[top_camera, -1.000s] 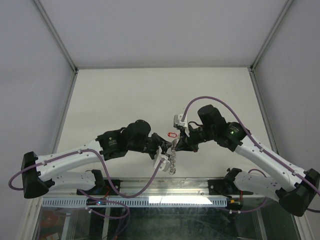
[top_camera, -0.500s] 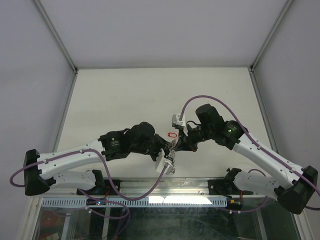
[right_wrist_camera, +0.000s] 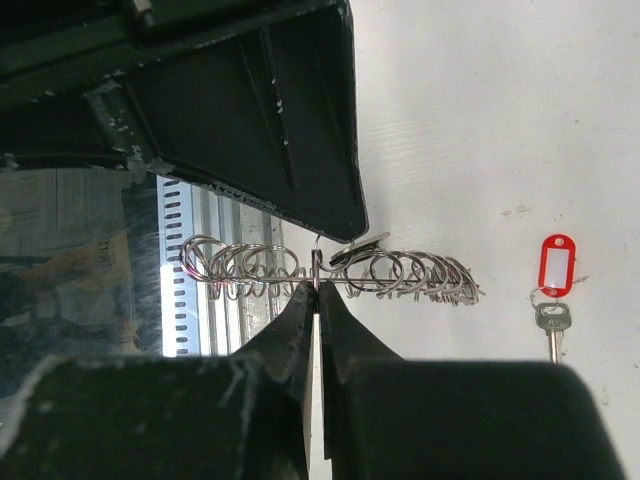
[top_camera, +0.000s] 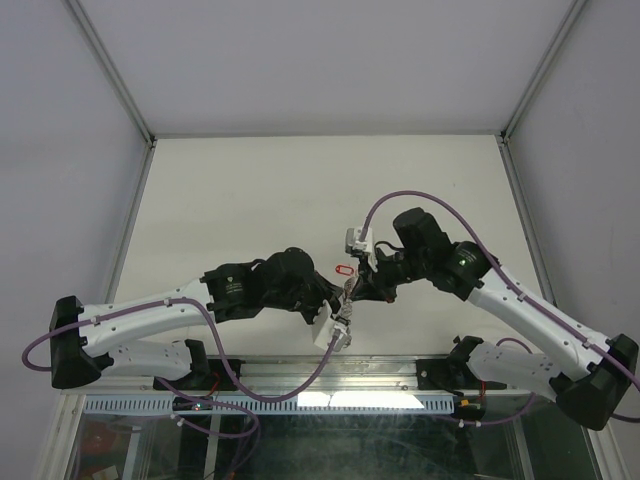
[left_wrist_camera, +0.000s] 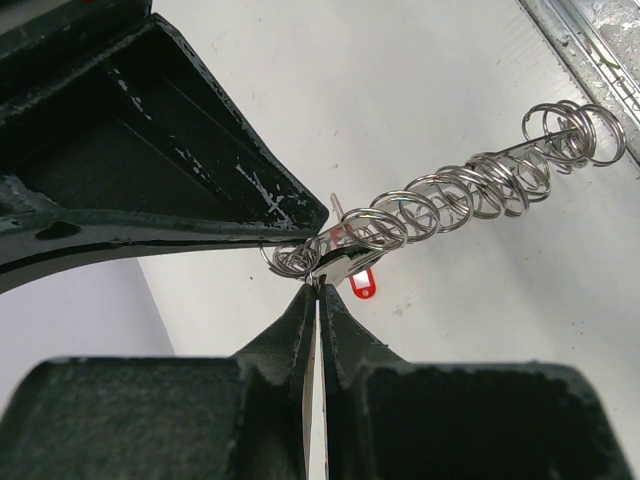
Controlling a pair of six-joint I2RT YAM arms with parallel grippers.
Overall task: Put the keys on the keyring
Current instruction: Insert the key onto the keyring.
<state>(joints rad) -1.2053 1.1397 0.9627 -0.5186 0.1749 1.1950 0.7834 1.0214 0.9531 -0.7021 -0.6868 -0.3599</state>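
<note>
Black fingers of my left claw (left_wrist_camera: pixel 318 300) are pressed together, pinching the flat rim of the keyring (left_wrist_camera: pixel 450 200). My right claw (right_wrist_camera: pixel 318 295) is closed as well and nips the same ring from the opposite side, tip to tip with the left. The ring hangs edge-on between them, clear of the worktop (right_wrist_camera: pixel 480 120), with its wire loops strung out in a row to either side of the grip.

Only one key (right_wrist_camera: pixel 555 265) is in sight, the one with the red tag. It lies flat on the worktop below and just beyond the ring. Its long axis runs roughly crosswise to the row of loops.

Judgement: no key is on the ring yet. The right claw looks nearer the key, so it would have to let go to fetch it.
</note>
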